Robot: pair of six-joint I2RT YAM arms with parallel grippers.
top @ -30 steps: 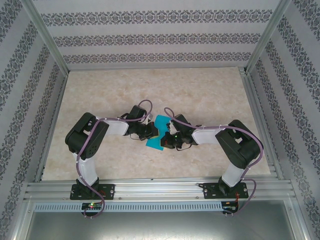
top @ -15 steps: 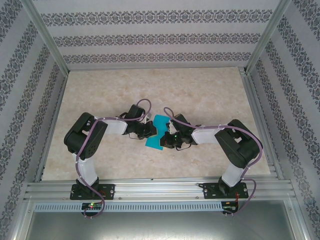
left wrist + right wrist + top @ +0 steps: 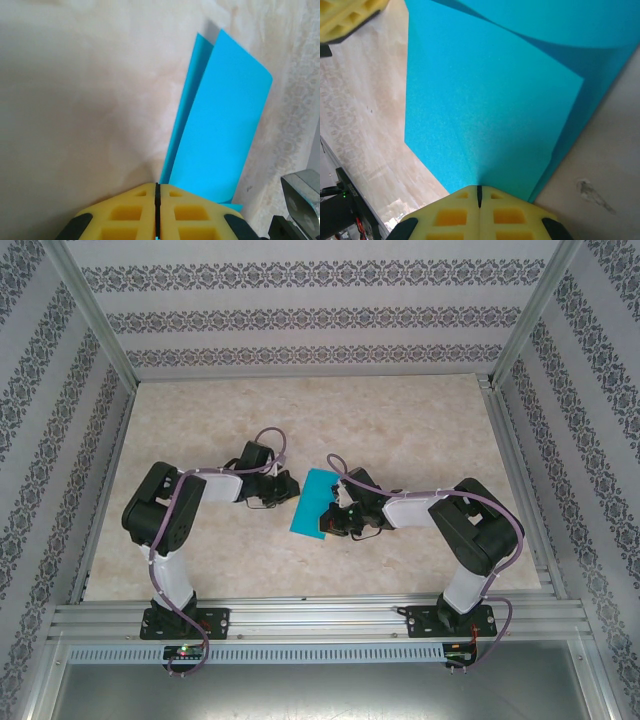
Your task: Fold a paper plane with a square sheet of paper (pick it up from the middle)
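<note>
The partly folded square sheet of paper (image 3: 310,502) is pinched at its right edge by the right gripper (image 3: 331,516); the left gripper (image 3: 289,487), jaws together and empty, is positioned just left of it

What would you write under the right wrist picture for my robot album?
The right gripper pinches the edge of the folded teal-blue paper, with the marbled table behind it.

my left arm (image 3: 160,518) and right arm (image 3: 470,532) have black joints, white links and a lilac cable (image 3: 270,434) looping along each. my fingertips (image 3: 125,212) are yellow blocks with square pockets.
</note>
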